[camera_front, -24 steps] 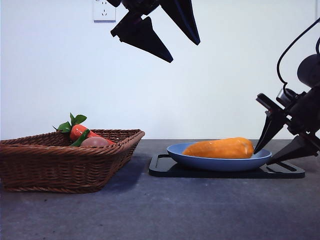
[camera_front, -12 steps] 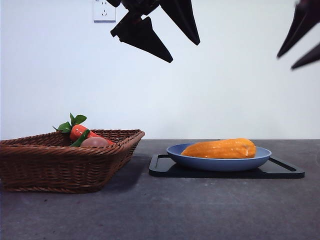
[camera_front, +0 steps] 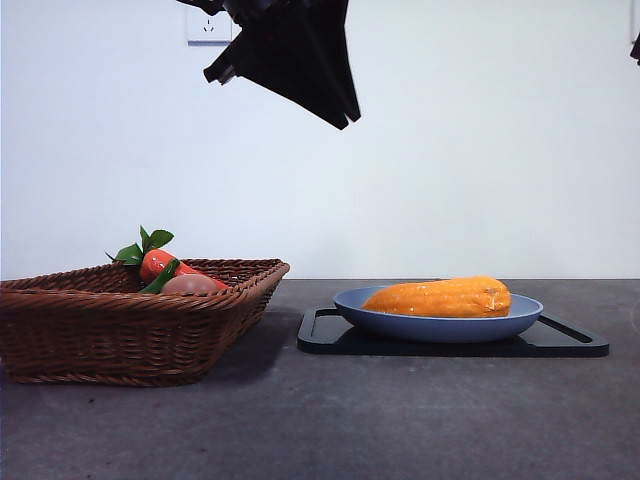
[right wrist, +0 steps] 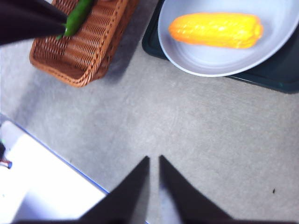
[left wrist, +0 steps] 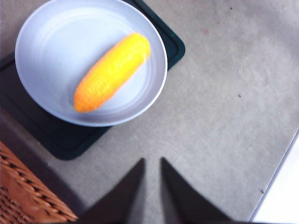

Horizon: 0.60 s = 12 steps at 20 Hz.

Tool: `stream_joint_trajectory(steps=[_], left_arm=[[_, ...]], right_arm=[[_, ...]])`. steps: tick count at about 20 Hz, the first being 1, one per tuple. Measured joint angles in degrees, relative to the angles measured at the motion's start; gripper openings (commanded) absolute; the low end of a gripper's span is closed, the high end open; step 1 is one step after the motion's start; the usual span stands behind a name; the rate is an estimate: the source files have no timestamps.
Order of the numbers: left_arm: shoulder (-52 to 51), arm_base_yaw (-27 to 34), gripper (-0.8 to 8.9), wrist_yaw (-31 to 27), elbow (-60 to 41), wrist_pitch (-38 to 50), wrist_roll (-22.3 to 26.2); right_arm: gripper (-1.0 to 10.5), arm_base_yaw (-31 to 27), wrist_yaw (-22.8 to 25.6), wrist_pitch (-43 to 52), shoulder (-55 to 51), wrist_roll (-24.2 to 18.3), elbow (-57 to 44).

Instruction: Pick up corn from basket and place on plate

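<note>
Corn (camera_front: 440,297) lying lengthwise in blue plate (camera_front: 440,326), plate sitting on black tray (camera_front: 330,335) toward bench right side; task looking done.

Left gripper (left wrist: 152,163) hanging high over bench between wicker basket (camera_front: 130,320) and plate, jaws nearly together, gripping nothing. Right gripper (right wrist: 154,161) also high, jaws nearly together, empty.

Risk: glossy cob rocking in shallow plate if tray is bumped.

Bench front edge lying open; radish (camera_front: 160,262) sitting in basket.
</note>
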Motion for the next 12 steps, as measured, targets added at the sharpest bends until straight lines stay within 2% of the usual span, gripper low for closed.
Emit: stream_joint_trajectory(steps=[8,12], left_arm=[[0.0,0.0,0.08,0.0,-0.02,-0.31,0.0],[0.0,0.0,0.08,-0.02,0.0,3.02,0.0]], right_arm=[[0.0,0.04,-0.24,0.26,0.0,-1.09,0.0],[0.0,0.04,-0.26,0.26,0.0,-1.11,0.0]])
